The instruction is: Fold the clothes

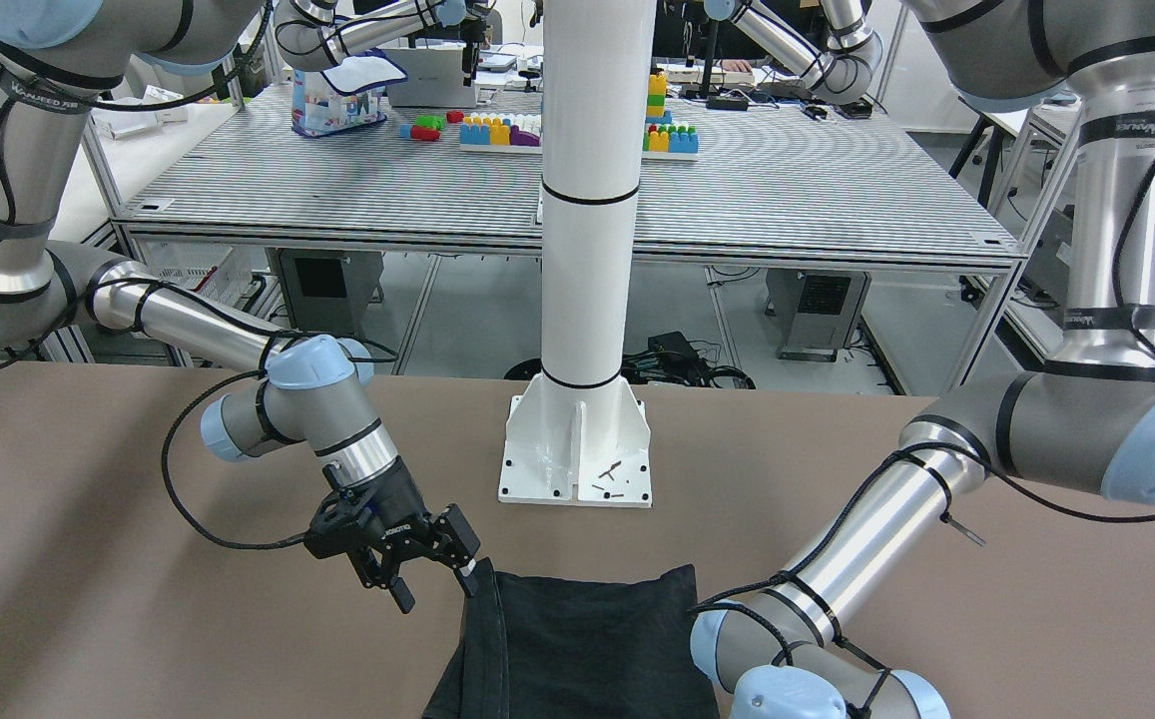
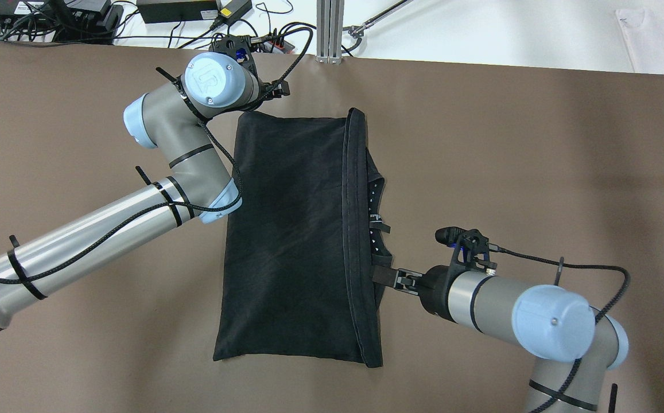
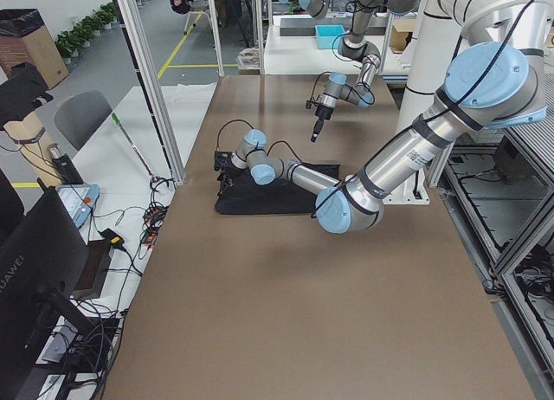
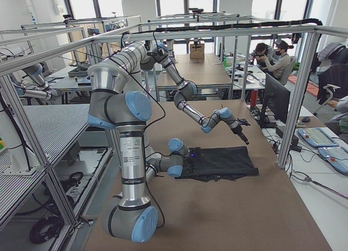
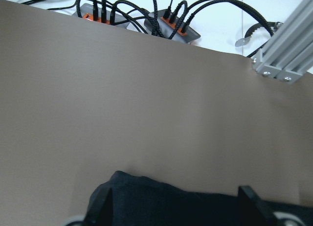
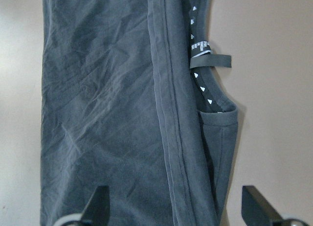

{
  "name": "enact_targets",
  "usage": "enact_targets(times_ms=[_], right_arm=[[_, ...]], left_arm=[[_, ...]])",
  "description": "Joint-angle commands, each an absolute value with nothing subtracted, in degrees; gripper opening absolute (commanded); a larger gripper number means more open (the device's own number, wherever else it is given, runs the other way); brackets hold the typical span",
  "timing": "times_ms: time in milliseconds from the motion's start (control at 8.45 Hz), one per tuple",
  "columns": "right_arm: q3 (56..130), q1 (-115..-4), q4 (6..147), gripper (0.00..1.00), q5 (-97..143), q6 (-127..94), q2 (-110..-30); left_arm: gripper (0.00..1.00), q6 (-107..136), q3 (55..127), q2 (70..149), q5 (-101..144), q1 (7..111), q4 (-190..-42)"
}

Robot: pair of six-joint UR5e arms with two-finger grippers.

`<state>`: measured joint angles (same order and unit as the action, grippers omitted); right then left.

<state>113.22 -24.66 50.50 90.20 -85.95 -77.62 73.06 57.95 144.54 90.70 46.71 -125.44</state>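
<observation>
The cloth (image 2: pixel 286 229) lies flat on the tabletop (image 2: pixel 538 172) as a long rectangle, apparently folded once lengthwise, with its hem on the right. A crosswise fold likely remains. The left gripper (image 5: pixel 176 188) is spread wide at the far corner and the right gripper (image 6: pixel 174 187) over the hem, and neither grips anything.

In the front-facing view the picture's bottom edge cuts off the black cloth (image 1: pixel 577 649) toward the operator-side edge of the table (image 1: pixel 88 559), along with the end of the left arm (image 1: pixel 866 559). Overhead, the left gripper (image 5: pixel 173 206) sits hidden under its own wrist. Each wrist camera shows only 2 fingertips (image 6: pixel 99 206). In both side views the finger gaps are too small to read.
</observation>
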Motion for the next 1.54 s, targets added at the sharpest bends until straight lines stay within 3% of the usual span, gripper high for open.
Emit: enact_targets(times_ms=[0, 237, 592, 1183, 1420], right_arm=[[112.59, -25.31, 64.48, 0.95, 90.09, -72.48, -71.64], [109.45, -25.40, 66.09, 0.95, 86.77, -70.05, -69.89], [95.75, -26.18, 65.66, 0.95, 79.29, -68.66, -59.88], [76.68, -30.15, 64.87, 0.95, 75.07, -64.69, -47.14], [74.18, -30.23, 63.81, 0.95, 74.88, -64.69, -46.14]], left_arm=[[1.00, 71.54, 63.69, 141.26, 97.19, 49.12, -125.51], [1.00, 69.01, 72.11, 134.68, 102.80, 51.58, -125.60], [1.00, 68.20, 84.18, 125.70, 105.38, 52.47, -125.16], [1.00, 68.03, 84.73, 124.81, 105.29, 52.38, -125.24], [1.00, 68.03, 84.64, 124.89, 105.29, 52.38, -125.33]])
